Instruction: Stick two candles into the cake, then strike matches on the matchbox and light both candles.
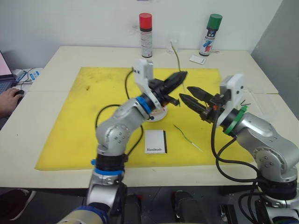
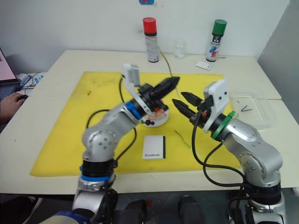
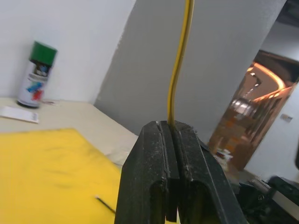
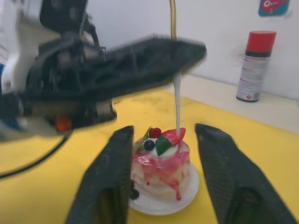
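The pink cake [image 4: 161,165], topped with a strawberry, sits on its white plate [image 2: 154,123] in the middle of the yellow mat. My left gripper [image 1: 180,77] is above it, shut on a long yellow candle [image 3: 180,60] held upright. The candle's pale lower end [image 4: 177,102] hangs in the air, clear of the cake. My right gripper [image 1: 185,92] is open just to the right of the cake, its fingers [image 4: 110,182] either side of it in the right wrist view. A second candle [image 1: 187,136] lies on the mat. The matchbox [image 1: 155,141] lies in front of the cake. Matches [image 2: 246,109] lie in a clear tray.
A red-capped spray can [image 1: 146,35], a green-capped can [image 1: 210,35], a small glass [image 2: 179,48] and a white card [image 1: 197,59] stand along the table's back. The clear tray [image 2: 254,100] is at the right edge. A person's hand [image 1: 8,100] rests at the far left.
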